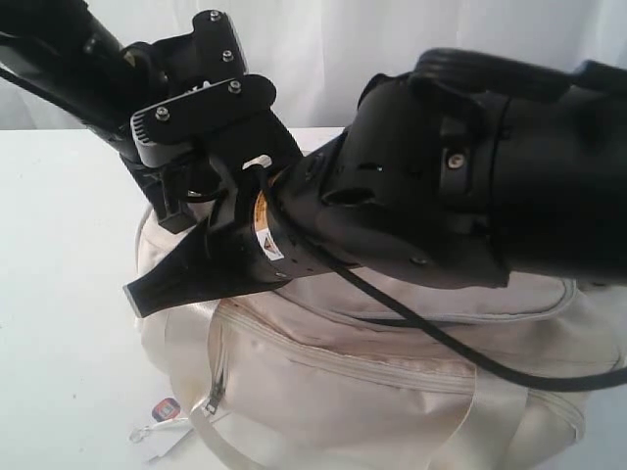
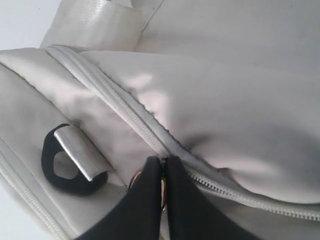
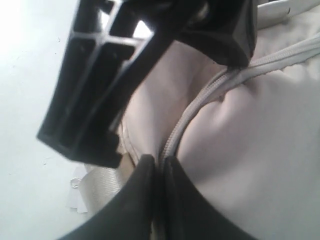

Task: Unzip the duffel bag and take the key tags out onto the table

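The cream duffel bag (image 1: 392,362) lies on the white table (image 1: 59,245) with its zip (image 2: 115,95) closed. My left gripper (image 2: 164,161) comes down from the upper left onto the bag's left end (image 1: 178,217). Its fingers are pressed together at the zip slider, with a brass pull ring showing between them. My right gripper (image 3: 159,161) reaches across from the right to the same end of the bag (image 1: 139,294). It is shut, with the zip seam (image 3: 185,120) running in between its fingers. A key tag is in view.
A black D-ring (image 2: 62,170) under a fabric loop sits beside the left fingers. A shiny strap (image 3: 102,182) and a small key tag (image 1: 162,419) lie at the bag's near left corner. The left gripper's body (image 3: 100,90) hangs close above the right fingers.
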`<state>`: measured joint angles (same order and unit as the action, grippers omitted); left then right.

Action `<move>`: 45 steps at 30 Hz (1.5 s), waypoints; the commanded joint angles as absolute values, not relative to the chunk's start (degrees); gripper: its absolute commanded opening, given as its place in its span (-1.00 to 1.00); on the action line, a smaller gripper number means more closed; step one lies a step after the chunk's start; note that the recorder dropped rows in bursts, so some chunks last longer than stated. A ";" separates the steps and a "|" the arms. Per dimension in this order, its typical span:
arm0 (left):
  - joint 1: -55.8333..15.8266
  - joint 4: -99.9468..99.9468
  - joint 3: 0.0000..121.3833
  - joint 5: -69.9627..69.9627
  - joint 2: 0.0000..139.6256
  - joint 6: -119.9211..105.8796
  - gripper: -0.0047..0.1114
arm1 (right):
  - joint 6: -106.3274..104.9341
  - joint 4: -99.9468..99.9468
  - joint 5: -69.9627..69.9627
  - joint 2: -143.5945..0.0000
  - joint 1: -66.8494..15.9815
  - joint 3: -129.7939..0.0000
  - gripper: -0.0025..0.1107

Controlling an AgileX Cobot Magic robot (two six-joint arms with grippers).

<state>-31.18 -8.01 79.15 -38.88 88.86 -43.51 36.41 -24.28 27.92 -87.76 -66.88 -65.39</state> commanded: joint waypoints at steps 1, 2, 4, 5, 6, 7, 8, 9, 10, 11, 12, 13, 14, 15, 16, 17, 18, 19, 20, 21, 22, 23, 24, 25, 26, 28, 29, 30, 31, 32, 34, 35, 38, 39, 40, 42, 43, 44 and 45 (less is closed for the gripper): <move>-30.97 -8.00 79.42 -37.10 88.61 -43.56 -0.92 | 36.76 -23.58 28.47 -86.52 -66.83 -65.48 -0.96; -30.97 -7.73 79.42 -36.97 88.61 -43.46 -0.92 | 36.76 -23.35 28.60 -86.52 -66.83 -65.48 -0.96; -30.97 -7.06 79.42 -35.94 88.61 -43.31 -0.92 | 36.76 -22.44 28.60 -86.52 -66.83 -65.48 -0.96; -30.97 -7.06 79.42 -35.16 88.61 -43.21 -0.92 | 36.76 -22.30 28.60 -86.52 -66.83 -65.48 -0.96; -30.97 -7.06 79.42 -34.26 88.61 -43.10 -0.92 | 36.76 -22.15 28.60 -86.52 -66.94 -65.48 -0.96; -30.97 -7.06 79.42 -33.62 88.61 -43.10 -0.92 | 36.76 -22.11 28.60 -86.52 -67.16 -65.48 -0.96; -30.97 -7.06 79.42 -32.85 88.61 -43.10 -0.92 | 36.49 -22.11 28.60 -86.52 -67.44 -65.48 -0.96; -30.97 -7.06 79.42 -32.35 88.61 -43.10 -0.92 | 36.37 -22.11 28.60 -86.52 -67.61 -65.48 -0.96; -30.97 -7.06 79.42 -31.69 88.61 -43.10 -0.92 | 36.34 -22.11 28.60 -86.52 -67.96 -65.48 -0.96; -30.97 -7.06 79.42 -31.09 88.61 -43.01 -0.92 | 36.34 -22.11 28.48 -86.52 -68.39 -65.48 -0.96; -30.97 -7.06 79.42 -30.75 88.61 -43.01 -0.92 | 36.34 -22.11 28.34 -86.52 -68.63 -65.48 -0.96; -30.97 -7.06 79.42 -29.93 88.61 -42.84 -0.92 | 36.34 -22.11 28.24 -86.52 -68.90 -65.48 -0.96; -30.97 -7.06 79.42 -29.28 88.71 -42.61 -0.92 | 36.34 -22.11 27.95 -86.52 -69.34 -65.48 -0.96; -30.97 -7.06 79.42 -28.61 88.83 -42.33 -0.92 | 36.34 -22.11 27.95 -86.52 -69.62 -65.48 -0.96; -30.97 -7.06 79.42 -27.98 89.09 -42.22 -0.92 | 36.34 -22.11 27.81 -86.52 -69.79 -65.48 -0.96; -30.97 -7.06 79.42 -27.37 89.44 -42.22 -0.92 | 36.34 -22.11 27.81 -86.52 -70.02 -65.48 -0.96; -30.97 -7.06 79.42 -26.93 89.68 -42.22 -0.92 | 36.34 -22.11 27.81 -86.52 -70.28 -65.48 -0.96; -30.97 -7.06 79.42 -26.42 90.06 -42.22 -0.92 | 36.34 -21.73 27.81 -86.52 -70.28 -65.48 -0.96; -30.97 -7.06 79.42 -26.05 90.54 -42.22 -0.92 | 36.34 -21.46 27.81 -86.52 -70.28 -65.48 -0.96; -30.97 -7.06 79.42 -25.77 90.84 -42.22 -0.92 | 36.34 -21.46 27.81 -86.52 -70.28 -65.48 -0.96; -30.97 -7.06 79.42 -25.15 91.46 -42.22 -0.92 | 36.23 -21.46 27.81 -86.52 -70.28 -65.48 -0.96; -30.97 -7.06 79.42 -24.47 91.91 -42.22 -0.92 | 36.23 -21.46 27.81 -86.52 -70.28 -65.48 -0.96; -30.97 -7.06 79.42 -23.88 92.17 -42.22 -0.92 | 36.23 -21.46 27.81 -86.52 -70.28 -65.48 -0.96; -30.97 -7.06 79.42 -23.29 92.64 -42.07 -0.92 | 36.23 -21.46 27.81 -86.52 -70.28 -65.48 -0.96; -30.97 -7.06 79.42 -22.45 93.06 -42.07 -0.92 | 36.23 -21.46 27.81 -86.52 -70.28 -65.48 -0.96; -30.97 -7.06 79.42 -20.63 93.49 -42.07 -0.92 | 36.24 -21.46 27.97 -86.52 -70.28 -65.48 -0.96; -30.69 -7.17 79.42 -19.65 93.63 -42.07 -0.92 | 36.24 -21.46 27.97 -86.52 -70.28 -65.48 -0.96; -30.35 -7.57 79.42 -18.84 93.76 -41.76 -0.92 | 36.24 -21.46 27.97 -86.52 -70.28 -65.48 -0.96; -29.95 -7.86 79.42 -17.93 93.76 -41.22 -0.92 | 36.24 -21.34 27.98 -86.52 -70.28 -65.48 -0.96; -29.51 -8.14 79.42 -17.07 93.76 -40.29 -0.92 | 36.24 -21.34 27.98 -86.52 -70.28 -65.48 -0.96; -28.59 -8.53 79.42 -15.80 93.76 -39.40 -0.92 | 36.24 -21.09 27.82 -86.52 -70.28 -65.48 -0.96; -28.39 -8.63 79.42 -15.23 93.76 -39.40 -0.92 | 36.24 -21.09 27.82 -86.52 -70.28 -65.48 -0.96; -28.00 -8.86 79.42 -13.38 94.16 -39.40 -0.92 | 36.24 -21.09 27.70 -86.52 -70.28 -65.48 -0.96; -28.00 -8.86 79.42 -12.87 94.39 -39.40 -0.92 | 36.24 -21.09 27.70 -86.52 -70.28 -65.48 -0.96; -28.00 -8.86 79.52 -12.44 94.71 -39.40 -0.92 | 36.24 -21.09 27.70 -86.52 -70.28 -65.48 -0.96; -28.00 -10.44 80.68 -12.56 95.86 -39.13 -0.92 | 36.24 -21.09 27.70 -86.52 -70.28 -65.48 -0.96; -28.00 -11.26 81.65 -12.56 96.49 -39.13 -0.92 | 36.24 -20.97 27.58 -86.52 -70.28 -65.48 -0.96; -28.00 -11.82 82.84 -12.82 97.23 -39.13 -0.92 | 36.24 -20.97 27.58 -86.52 -70.28 -65.48 -0.96; -28.00 -11.96 84.11 -13.14 97.96 -39.13 -0.92 | 36.24 -20.97 27.58 -86.52 -70.28 -65.48 -0.96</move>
<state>-28.81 -10.78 80.90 -17.23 96.58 -39.73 36.41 -23.22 28.43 -87.66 -69.29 -65.39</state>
